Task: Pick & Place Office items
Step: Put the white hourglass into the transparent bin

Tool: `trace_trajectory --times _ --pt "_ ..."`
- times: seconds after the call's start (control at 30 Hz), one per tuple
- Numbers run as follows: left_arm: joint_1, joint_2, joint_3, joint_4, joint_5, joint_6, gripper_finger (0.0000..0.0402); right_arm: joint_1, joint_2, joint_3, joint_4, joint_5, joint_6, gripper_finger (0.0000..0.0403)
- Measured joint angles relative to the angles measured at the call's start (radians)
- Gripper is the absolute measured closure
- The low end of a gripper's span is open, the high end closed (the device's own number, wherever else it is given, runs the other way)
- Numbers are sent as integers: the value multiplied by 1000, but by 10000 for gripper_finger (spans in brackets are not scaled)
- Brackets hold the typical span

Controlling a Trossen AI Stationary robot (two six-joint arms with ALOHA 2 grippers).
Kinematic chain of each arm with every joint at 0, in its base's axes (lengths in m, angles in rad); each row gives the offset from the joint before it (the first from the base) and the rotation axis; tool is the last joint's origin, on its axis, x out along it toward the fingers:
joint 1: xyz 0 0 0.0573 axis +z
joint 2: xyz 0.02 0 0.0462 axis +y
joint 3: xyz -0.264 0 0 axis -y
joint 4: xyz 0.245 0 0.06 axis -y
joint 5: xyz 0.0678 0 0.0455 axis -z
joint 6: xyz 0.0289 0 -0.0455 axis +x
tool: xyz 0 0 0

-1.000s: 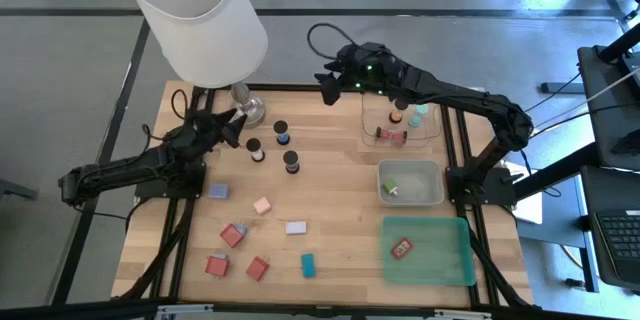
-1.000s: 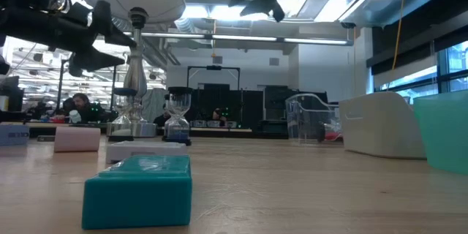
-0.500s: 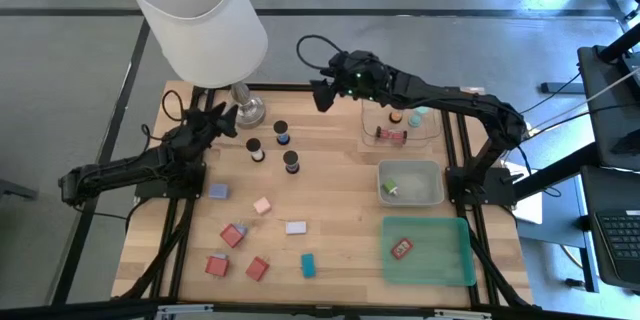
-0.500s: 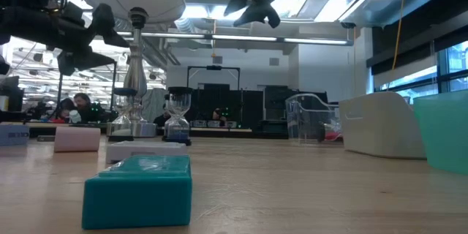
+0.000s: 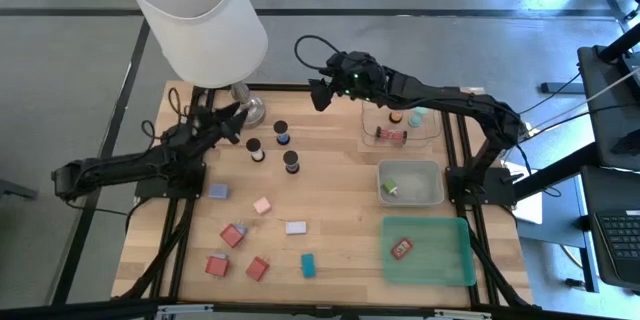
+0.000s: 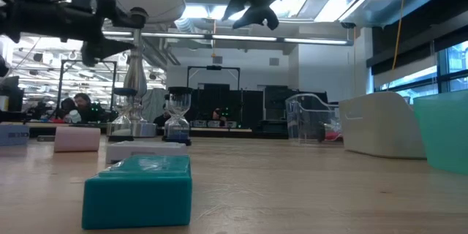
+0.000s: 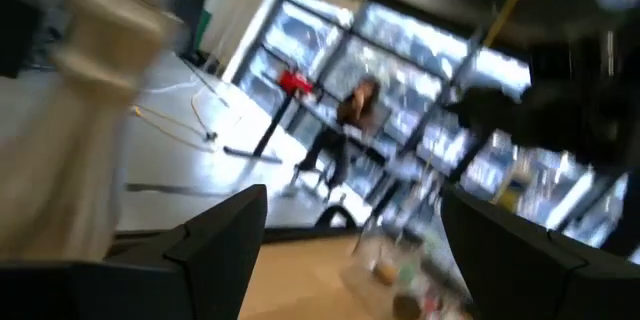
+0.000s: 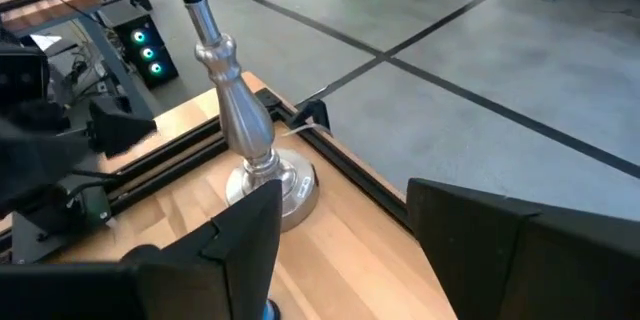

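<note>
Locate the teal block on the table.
In the high view the teal block lies near the table's front edge, between a red block and the green tray.

Three short black cylinders stand at twelve o'clock on the worktop. Seven small blocks lie loose toward seven o'clock: three red, one lavender, one pink, one white, one teal. Three trays sit at three o'clock: clear, grey, green. One lamp.

white lampshade, teal block, green tray, grey tray
</note>
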Motion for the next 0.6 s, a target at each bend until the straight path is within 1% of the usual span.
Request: trace_trajectory --times 0.2,0.33,0.5,0.6 --pt "0 225 103 -5 68 178 105 0 38 -2 20 -5 9 184" --pt "-2 347 190 -67 82 265 105 0 46 -1 24 -13 9 184" --pt "-2 448 263 -209 94 336 105 4 45 -1 26 -15 10 184" --pt "-2 499 275 -238 100 390 105 4 45 -1 26 -15 10 184"
